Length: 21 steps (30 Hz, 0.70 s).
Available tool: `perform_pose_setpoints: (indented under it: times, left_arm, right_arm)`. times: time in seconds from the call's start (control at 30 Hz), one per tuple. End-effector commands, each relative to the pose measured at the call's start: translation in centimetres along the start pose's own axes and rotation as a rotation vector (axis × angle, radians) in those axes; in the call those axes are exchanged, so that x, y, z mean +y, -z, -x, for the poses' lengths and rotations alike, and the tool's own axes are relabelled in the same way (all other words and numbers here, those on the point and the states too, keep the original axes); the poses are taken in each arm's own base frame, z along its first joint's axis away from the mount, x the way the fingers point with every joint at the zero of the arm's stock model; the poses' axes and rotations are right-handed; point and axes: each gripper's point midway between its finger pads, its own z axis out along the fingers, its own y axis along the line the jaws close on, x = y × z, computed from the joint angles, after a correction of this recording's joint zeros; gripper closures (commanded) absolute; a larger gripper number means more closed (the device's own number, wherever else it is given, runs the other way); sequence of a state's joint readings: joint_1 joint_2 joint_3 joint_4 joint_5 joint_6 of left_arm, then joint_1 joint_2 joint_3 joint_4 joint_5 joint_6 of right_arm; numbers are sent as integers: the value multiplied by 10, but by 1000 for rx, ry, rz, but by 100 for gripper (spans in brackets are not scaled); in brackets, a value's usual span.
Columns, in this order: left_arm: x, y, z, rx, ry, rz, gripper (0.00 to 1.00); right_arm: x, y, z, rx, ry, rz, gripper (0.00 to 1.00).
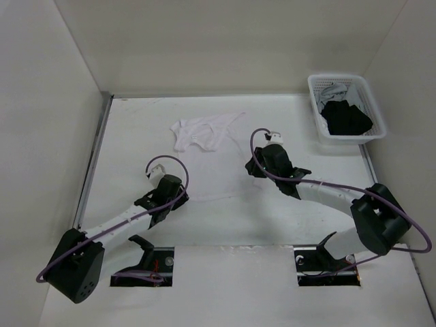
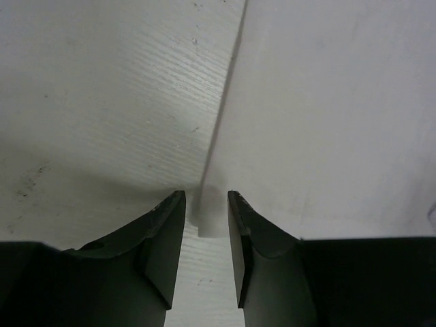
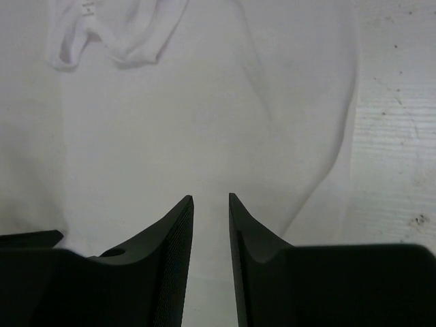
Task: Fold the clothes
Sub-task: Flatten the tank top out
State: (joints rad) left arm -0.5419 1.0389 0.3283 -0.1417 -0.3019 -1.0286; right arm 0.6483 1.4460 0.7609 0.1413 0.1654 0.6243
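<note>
White sleeveless cloth tank top (image 1: 204, 133) flat on white table (image 1: 133, 126), straps far. Left tool at near hem, right tool above right side, jaws slightly parted, pinching nothing — likely poised for folding hem forward.

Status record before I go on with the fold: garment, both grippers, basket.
garment: white tank top, lying on the table, strap end away from the arms
left gripper: jaws slightly apart, low at the garment's edge, a cloth corner between the tips
right gripper: jaws slightly apart, over the cloth, nothing visibly pinched
basket: far right corner, holds a dark garment
</note>
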Motion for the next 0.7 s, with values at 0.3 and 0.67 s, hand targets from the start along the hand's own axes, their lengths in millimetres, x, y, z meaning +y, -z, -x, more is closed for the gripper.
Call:
perform_pose_setpoints:
  times: [0.3,0.67]
  left_arm:
    - [12,8,-27,119,9,30,77]
    - [3,2,-14,79,20,-6,93]
  right_arm:
    - [-22,9,3,-58,83,-120,58]
    - [-37,14,-15,-4,168,-220,52]
